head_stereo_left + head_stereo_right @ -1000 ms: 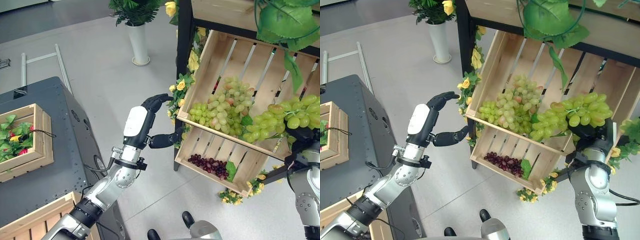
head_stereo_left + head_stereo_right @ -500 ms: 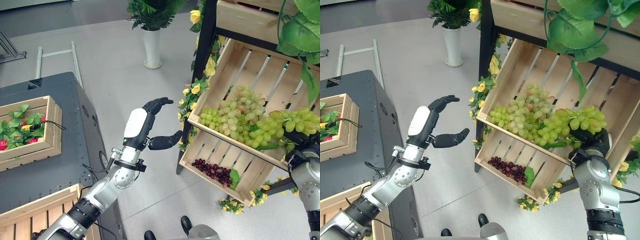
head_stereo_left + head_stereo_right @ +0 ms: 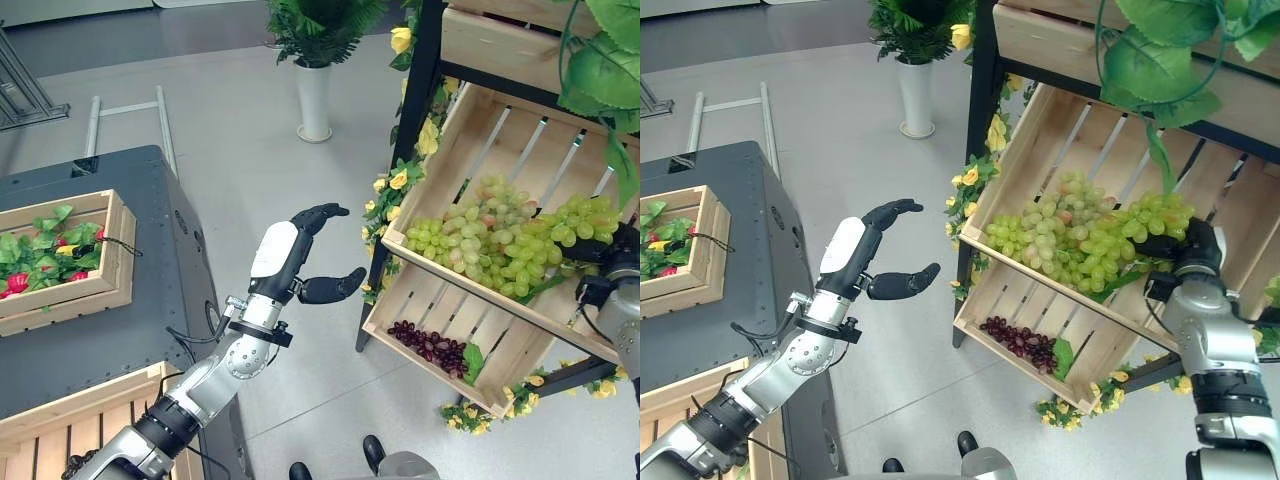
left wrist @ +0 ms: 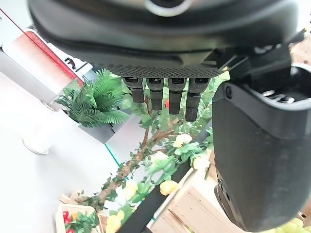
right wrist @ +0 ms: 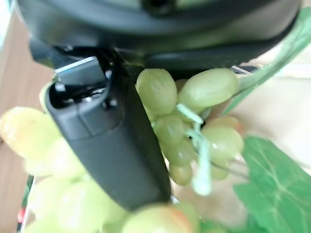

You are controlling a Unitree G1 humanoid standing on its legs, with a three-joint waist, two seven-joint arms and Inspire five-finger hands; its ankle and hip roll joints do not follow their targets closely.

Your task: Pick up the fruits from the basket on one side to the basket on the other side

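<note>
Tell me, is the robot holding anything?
Yes. The right robot hand grips a bunch of green grapes at its end; the left robot hand is empty.

Right hand grips green grape bunch over upper crate.

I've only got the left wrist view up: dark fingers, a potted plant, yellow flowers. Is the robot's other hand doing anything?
Observer: Yes. The right hand is at the upper wooden crate on the rack, its fingers closed on a bunch of green grapes.
Operator: Is that the only fruit there?
Observer: No. More green grapes lie heaped in that crate, and a lower crate holds dark red grapes.
Operator: And the hand I'm looking past?
Observer: The left hand is held open in the air over the floor, beside the rack, touching nothing.
Operator: Where might the grapes go?
Observer: Probably into the upper crate on the rack, beside the other green grapes.
</note>
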